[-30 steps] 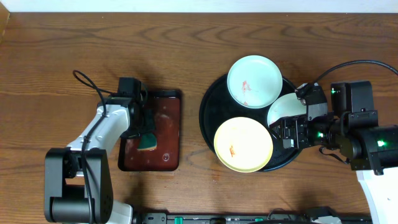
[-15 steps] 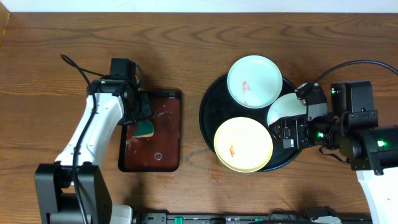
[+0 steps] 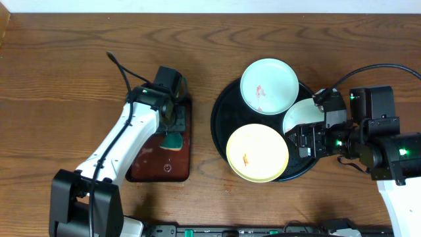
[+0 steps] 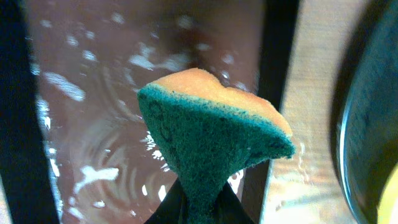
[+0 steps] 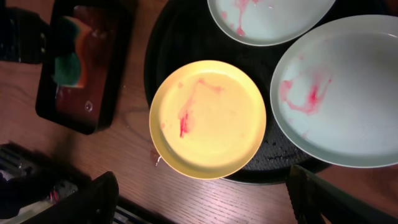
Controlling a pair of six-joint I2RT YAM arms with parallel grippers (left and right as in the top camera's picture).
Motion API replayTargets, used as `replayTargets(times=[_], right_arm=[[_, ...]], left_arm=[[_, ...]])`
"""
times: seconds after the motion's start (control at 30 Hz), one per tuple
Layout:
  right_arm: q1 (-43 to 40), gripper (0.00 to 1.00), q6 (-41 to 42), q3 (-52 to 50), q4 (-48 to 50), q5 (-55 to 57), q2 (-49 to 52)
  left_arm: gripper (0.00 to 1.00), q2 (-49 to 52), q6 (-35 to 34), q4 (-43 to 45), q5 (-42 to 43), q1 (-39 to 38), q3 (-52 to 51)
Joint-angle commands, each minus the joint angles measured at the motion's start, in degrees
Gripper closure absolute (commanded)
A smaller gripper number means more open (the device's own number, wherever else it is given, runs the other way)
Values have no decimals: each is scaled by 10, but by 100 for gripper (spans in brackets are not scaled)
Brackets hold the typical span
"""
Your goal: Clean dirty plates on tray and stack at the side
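Observation:
Three plates lie on the round black tray (image 3: 222, 112): a mint-white plate (image 3: 268, 85) at the back with a red smear, a pale yellow plate (image 3: 257, 152) at the front with a red smear, and a mint-white plate (image 3: 300, 118) at the right, partly under my right arm. In the right wrist view the yellow plate (image 5: 208, 118) and both mint plates (image 5: 339, 93) (image 5: 267, 18) show red smears. My left gripper (image 3: 172, 135) is shut on a green and orange sponge (image 4: 208, 134) above the brown tray. My right gripper (image 5: 202, 199) is open and empty above the tray's front right.
A small rectangular dark-brown tray (image 3: 161, 161) holding water stands left of the black tray; it also shows in the right wrist view (image 5: 84, 68). Bare wood tabletop (image 3: 66, 59) lies at the back and left.
My left arm has swung right, carrying the sponge from the brown tray's left side to its right edge, nearer the black tray. The right arm and plates have not moved.

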Motion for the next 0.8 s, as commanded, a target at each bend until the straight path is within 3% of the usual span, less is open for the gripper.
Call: replayTargets(times=[0.0,0.17,0.4,0.77], right_arm=[[3,14,6,9,-2,1,0],[3,15,12,6,-2,36,3],[3,36,83,-47,-3,87,48],[5,50,85,-222,129,64,180]], left_arm=[[93,-5,-31,8,-6,8,10],[92,-7,-12,-12,8,11,11],[93,-57,-12,-33,9,40,17],[93,-142,-12,-54,9,50,17]])
